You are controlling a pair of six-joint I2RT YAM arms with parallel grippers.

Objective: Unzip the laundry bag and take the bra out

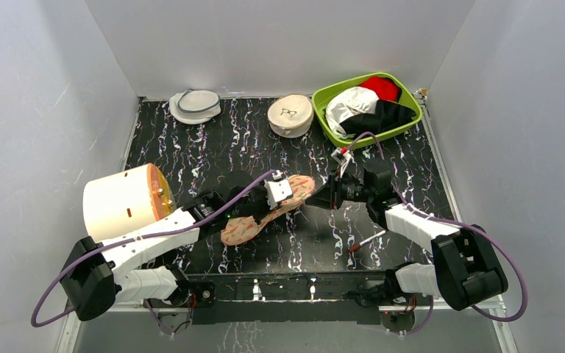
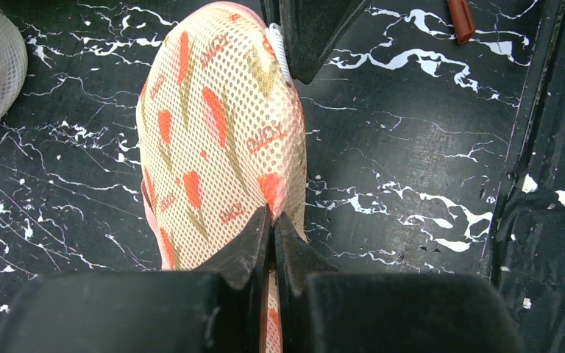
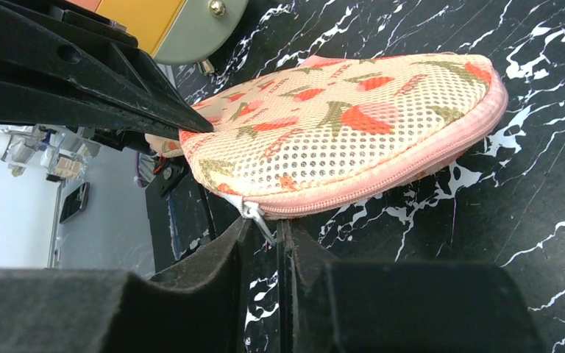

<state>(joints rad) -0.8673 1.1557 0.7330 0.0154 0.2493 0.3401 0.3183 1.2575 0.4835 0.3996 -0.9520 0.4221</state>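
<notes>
The laundry bag [image 1: 239, 229], beige-pink with red-orange leaf print, is held zipped shut above the black marbled table between the arms. My left gripper [image 1: 276, 202] is shut on a pinch of its mesh fabric, seen close in the left wrist view [image 2: 272, 217] with the bag [image 2: 221, 125] stretching away. My right gripper [image 1: 322, 195] is at the bag's far end. In the right wrist view its fingers stand a narrow gap apart [image 3: 265, 232], with the white zipper pull [image 3: 263, 220] hanging between the tips under the bag [image 3: 353, 140]. The bra is hidden.
A green bin [image 1: 412, 99] with white, red and black garments stands at the back right. A round cream case [image 1: 290, 115] and a mesh pouch [image 1: 196, 106] sit at the back. A cream cylinder [image 1: 121, 202] stands left. A red pen [image 1: 366, 240] lies front right.
</notes>
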